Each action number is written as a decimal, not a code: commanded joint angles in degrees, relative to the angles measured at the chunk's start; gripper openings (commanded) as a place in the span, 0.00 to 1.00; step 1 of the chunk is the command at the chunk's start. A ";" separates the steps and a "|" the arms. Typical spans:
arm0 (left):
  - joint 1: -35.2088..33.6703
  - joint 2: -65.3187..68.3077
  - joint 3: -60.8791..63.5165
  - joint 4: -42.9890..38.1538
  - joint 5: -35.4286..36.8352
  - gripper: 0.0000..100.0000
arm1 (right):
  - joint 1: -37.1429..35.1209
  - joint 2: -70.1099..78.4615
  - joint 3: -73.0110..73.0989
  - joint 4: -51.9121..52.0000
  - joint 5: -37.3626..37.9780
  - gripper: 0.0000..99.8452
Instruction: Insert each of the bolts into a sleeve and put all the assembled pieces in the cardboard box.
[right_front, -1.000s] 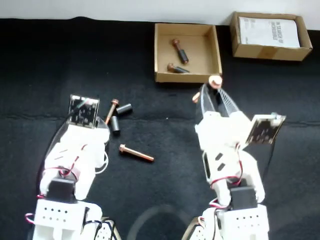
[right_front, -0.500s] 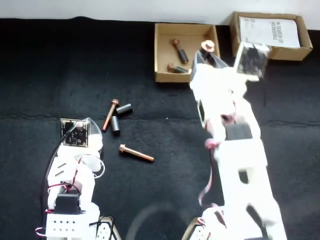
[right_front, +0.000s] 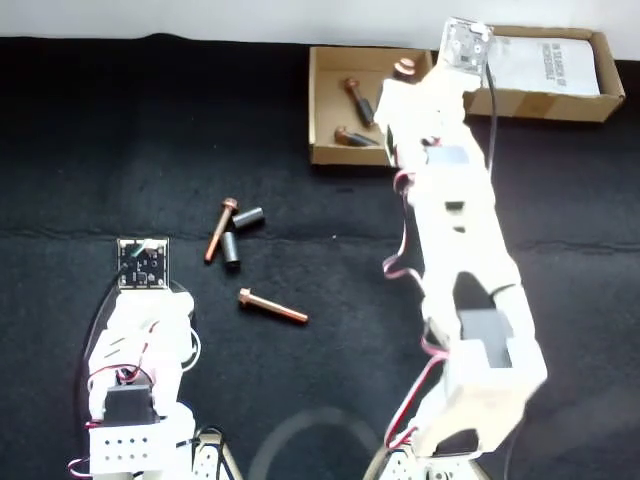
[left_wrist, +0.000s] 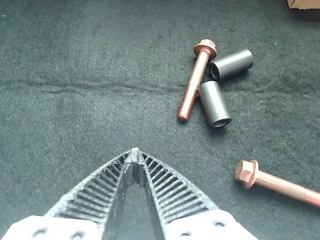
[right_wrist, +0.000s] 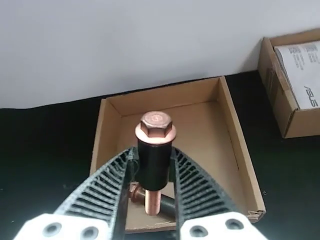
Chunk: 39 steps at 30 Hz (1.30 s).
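I am hovering the right gripper (right_wrist: 151, 152), clamped on a sleeved copper bolt (right_wrist: 153, 167), over the brown cardboard box (right_wrist: 200, 127) at the black table's (right_front: 100, 120) far edge, two assemblies (right_front: 361, 103) (right_front: 355, 138) lying inside, two loose copper bolts (left_wrist: 196, 80) (left_wrist: 277, 181) and two grey sleeves (left_wrist: 231, 64) (left_wrist: 215, 104) waiting mid-table, left gripper (left_wrist: 135, 152) closed on nothing.

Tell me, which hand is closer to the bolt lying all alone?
Left. The left hand sits near that bolt; the right hand holds a sleeved bolt far off, over the cardboard box.

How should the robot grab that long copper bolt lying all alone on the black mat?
Grip the long copper bolt mid-shank, coming straight down from above, closing across its length. It lies flat on the black mat with bare mat on both sides, and the shank is slimmer than the hex head.
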<state>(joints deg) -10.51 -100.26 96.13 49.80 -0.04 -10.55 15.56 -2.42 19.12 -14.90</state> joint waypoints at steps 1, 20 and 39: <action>-0.75 0.31 1.10 0.09 -0.26 0.01 | 0.84 4.97 -8.84 4.44 0.35 0.01; -1.10 0.31 1.10 0.09 -0.26 0.01 | 2.15 35.38 -56.31 26.51 14.24 0.01; -3.65 0.04 1.10 0.00 -0.35 0.05 | 0.04 49.45 -65.19 33.01 26.37 0.20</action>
<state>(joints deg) -13.23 -100.26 96.13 49.80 -0.04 -9.49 66.55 -62.64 47.96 8.75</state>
